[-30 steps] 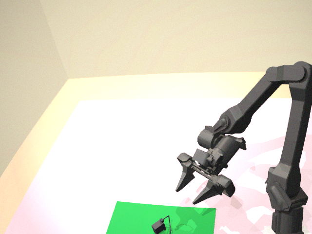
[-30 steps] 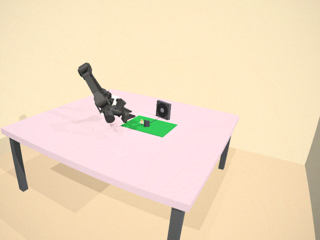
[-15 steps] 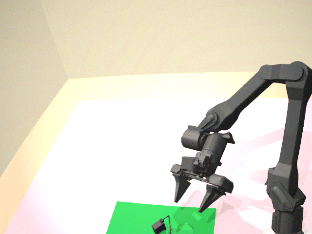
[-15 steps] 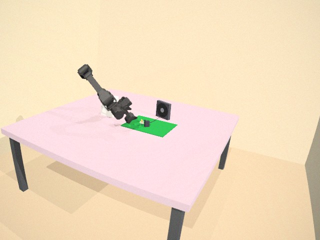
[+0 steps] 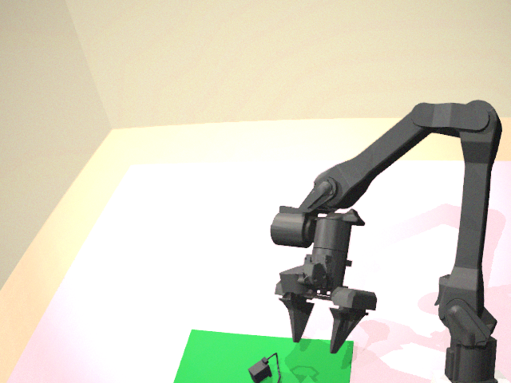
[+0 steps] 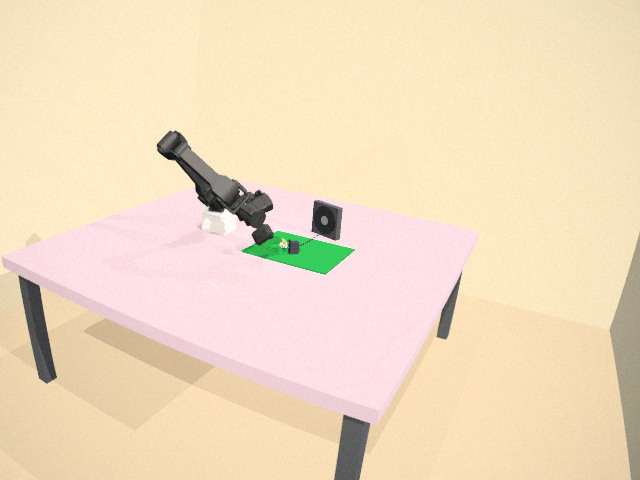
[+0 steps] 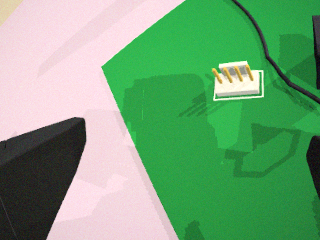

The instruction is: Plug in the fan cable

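Observation:
The green board [image 5: 214, 354] [image 6: 323, 259] [image 7: 200, 214] lies on the pink table [image 6: 155, 289]. The white four-pin fan header [image 7: 238, 82] [image 6: 283, 242] stands on it with its gold pins bare. The black plug [image 5: 259, 369] [image 6: 294, 246] rests on the board beside the header, apart from it; a dark edge in the wrist view [image 7: 316, 47] appears to be the plug too. Its cable [image 5: 277, 361] [image 7: 240, 10] runs back to the black fan [image 6: 326, 219]. My gripper [image 5: 316, 345] [image 6: 261, 235] [image 7: 204, 139] is open and empty. It points down above the board's left corner, clear of the plug and the header.
The fan stands upright on the table just behind the board. The arm's white base block [image 6: 218, 222] sits to the left of the board. The arm [image 5: 470, 230] rises at the right in the top view.

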You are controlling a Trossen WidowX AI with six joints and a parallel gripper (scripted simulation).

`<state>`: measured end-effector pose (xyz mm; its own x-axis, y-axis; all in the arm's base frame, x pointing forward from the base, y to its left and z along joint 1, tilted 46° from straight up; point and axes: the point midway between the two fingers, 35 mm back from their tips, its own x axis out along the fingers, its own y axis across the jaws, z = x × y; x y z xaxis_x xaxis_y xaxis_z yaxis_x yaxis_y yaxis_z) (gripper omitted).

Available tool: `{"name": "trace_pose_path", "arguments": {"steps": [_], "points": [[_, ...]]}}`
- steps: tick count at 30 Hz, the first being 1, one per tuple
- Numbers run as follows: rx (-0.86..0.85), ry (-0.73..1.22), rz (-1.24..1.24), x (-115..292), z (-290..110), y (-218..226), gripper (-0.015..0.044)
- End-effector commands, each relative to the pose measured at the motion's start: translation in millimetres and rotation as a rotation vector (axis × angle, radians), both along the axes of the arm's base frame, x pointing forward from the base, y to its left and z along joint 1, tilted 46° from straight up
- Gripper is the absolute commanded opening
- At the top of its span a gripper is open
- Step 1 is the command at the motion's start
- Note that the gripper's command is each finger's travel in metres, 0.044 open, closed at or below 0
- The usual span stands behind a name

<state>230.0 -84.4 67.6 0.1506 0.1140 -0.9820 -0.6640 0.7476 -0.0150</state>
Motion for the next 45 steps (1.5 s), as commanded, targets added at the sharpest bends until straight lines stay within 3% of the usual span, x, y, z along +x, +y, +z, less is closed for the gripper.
{"name": "trace_pose_path", "arguments": {"steps": [1,23,45], "points": [[-0.053,0.078,-0.036,0,-2,1,0.044],[-0.423,0.271,-0.176,5,12,8,0.044],[-0.848,0.168,-0.262,30,47,25,0.044]]}}
